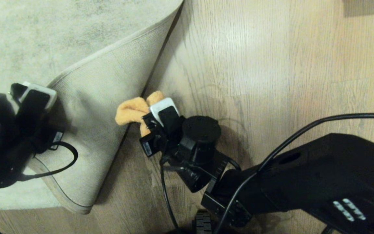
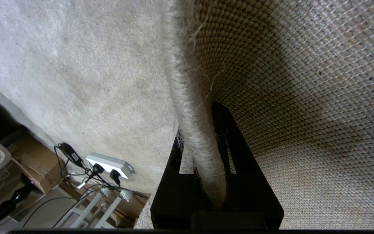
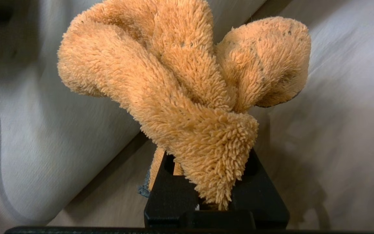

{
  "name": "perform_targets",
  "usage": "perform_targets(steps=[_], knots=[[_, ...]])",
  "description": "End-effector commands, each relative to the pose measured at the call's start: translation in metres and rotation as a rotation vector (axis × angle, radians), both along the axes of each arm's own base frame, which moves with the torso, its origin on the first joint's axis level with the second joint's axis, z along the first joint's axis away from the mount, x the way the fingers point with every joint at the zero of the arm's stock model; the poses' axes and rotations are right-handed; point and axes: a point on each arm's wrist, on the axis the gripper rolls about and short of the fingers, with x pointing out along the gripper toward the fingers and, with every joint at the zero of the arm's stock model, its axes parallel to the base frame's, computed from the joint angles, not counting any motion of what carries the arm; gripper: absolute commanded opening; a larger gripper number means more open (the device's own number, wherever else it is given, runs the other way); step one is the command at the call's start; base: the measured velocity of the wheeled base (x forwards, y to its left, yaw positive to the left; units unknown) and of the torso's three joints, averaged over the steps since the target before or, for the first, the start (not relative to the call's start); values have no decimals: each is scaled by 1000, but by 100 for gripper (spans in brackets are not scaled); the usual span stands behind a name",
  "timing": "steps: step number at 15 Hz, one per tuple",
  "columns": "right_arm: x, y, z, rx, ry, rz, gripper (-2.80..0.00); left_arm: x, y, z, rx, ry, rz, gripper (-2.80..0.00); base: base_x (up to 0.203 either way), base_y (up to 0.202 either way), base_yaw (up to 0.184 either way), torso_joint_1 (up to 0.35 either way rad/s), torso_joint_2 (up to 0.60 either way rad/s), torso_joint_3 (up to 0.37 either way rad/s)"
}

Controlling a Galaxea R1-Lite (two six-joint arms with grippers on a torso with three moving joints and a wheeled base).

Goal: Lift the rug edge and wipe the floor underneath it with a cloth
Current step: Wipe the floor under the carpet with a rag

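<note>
The rug edge is being held folded back, clamped in the left gripper, its woven backing exposed. The cloth is being pinched in the right gripper beside the fold, over the floor. Risks are judged twofold — the thin-held edge slipping free, or the bunched cloth snagging under the fold.

Domestic living space: light wood-grain plank floor partly covered by a large pale mottled rug; at the rug's far border, a white power strip with plugged cables lies on the rug and a cardboard box lies on the floor beyond
</note>
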Motion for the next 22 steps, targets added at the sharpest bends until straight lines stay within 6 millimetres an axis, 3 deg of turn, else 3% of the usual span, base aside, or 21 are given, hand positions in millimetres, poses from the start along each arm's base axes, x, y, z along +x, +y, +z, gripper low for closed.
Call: perform_targets(steps=[1, 6, 9, 12, 14, 17, 22], knots=[[1, 10, -43, -45, 35, 10, -280, 1, 0, -1, 3, 2, 4, -280, 0, 0, 0, 0, 0, 0], [14, 32, -84, -35, 46, 17, -280, 2, 0, -2, 3, 8, 3, -280, 0, 0, 0, 0, 0, 0], [35, 34, -89, -18, 38, -13, -280, 2, 0, -3, 4, 13, 3, -280, 0, 0, 0, 0, 0, 0], [65, 19, -83, -3, 26, -77, -280, 3, 0, -4, 4, 14, 3, -280, 0, 0, 0, 0, 0, 0], [85, 4, -73, 19, 6, -127, -280, 2, 0, -5, 4, 19, 3, -280, 0, 0, 0, 0, 0, 0], [105, -17, -39, 54, -33, -187, -280, -1, 0, -10, 7, 36, 2, -280, 0, 0, 0, 0, 0, 0], [109, -43, 19, 94, -77, -231, -280, -1, 0, -11, 7, 36, 2, -280, 0, 0, 0, 0, 0, 0]])
